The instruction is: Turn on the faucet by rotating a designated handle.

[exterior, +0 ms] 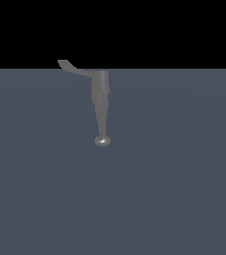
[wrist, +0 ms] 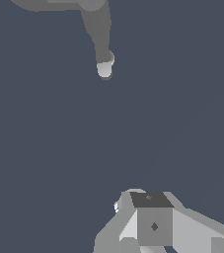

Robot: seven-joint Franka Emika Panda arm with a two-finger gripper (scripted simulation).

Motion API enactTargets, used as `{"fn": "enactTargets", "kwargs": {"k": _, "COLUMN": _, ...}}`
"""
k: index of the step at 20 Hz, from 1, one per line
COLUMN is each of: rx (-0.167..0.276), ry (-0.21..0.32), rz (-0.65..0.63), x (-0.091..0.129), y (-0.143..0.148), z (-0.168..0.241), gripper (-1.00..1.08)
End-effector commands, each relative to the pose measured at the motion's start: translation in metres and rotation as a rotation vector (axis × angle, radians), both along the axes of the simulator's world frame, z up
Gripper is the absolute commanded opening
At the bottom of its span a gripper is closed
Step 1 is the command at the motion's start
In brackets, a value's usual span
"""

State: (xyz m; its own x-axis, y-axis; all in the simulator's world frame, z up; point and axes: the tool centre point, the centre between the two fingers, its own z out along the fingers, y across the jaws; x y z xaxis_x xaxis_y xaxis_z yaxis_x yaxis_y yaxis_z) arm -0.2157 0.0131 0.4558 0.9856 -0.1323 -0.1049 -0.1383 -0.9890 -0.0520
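The faucet (exterior: 100, 102) is a matte grey column that tapers down to a small shiny knob (exterior: 102, 141) on the blue-grey floor (exterior: 174, 189). Its handle (exterior: 70, 66), a thin curved lever, projects from the column's wide end toward the exterior view's left. No gripper shows in the exterior view. In the wrist view the faucet (wrist: 98, 32) stands far ahead, with its knob (wrist: 104, 69) nearest. My gripper (wrist: 153, 200) shows only as a white and grey block with a dark tip, well short of the faucet and touching nothing. No gap between its fingers can be made out.
The flat blue-grey floor stretches all around the faucet. Just above the faucet's wide end the exterior view is plain black. A grey strip (wrist: 49, 4) runs along the wrist picture's edge beside the faucet's wide end.
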Motion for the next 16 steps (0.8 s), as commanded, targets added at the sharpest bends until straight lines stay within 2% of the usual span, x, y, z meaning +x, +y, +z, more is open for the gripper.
{"fn": "enactTargets", "kwargs": {"k": 1, "rx": 0.009, "ry": 0.004, "rz": -0.056, "x": 0.014, "y": 0.003, "z": -0.001, "gripper": -1.00}}
{"fn": "enactTargets", "kwargs": {"k": 16, "rx": 0.026, "ry": 0.041, "rz": -0.424, "x": 0.102, "y": 0.028, "z": -0.021, "gripper": -1.00}}
